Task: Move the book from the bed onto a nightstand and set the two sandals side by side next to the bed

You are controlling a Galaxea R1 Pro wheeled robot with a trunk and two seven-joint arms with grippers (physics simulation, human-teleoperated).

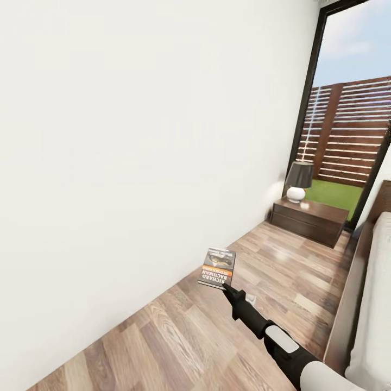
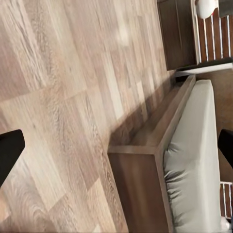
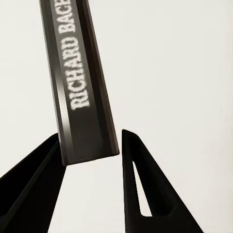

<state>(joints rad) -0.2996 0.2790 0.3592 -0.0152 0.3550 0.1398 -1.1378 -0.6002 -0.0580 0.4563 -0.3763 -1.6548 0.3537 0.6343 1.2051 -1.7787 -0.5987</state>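
My right gripper [image 1: 224, 287] is shut on the book [image 1: 218, 266], a dark paperback with white and orange lettering, and holds it up over the wood floor near the white wall. In the right wrist view the book's spine [image 3: 80, 82] sits between the two black fingers [image 3: 141, 184]. A nightstand [image 1: 309, 217] with a black-shaded lamp [image 1: 298, 181] stands ahead by the window. The bed [image 1: 374, 304] runs along the right edge. My left gripper [image 2: 118, 148] is open above the floor beside the bed. The sandals are out of view.
A white wall [image 1: 136, 163] is close on the left. Wood-plank floor [image 1: 179, 331] runs between wall and bed toward the nightstand [image 2: 177, 34]. A tall black-framed window [image 1: 347, 108] with a slatted fence outside is behind the nightstand.
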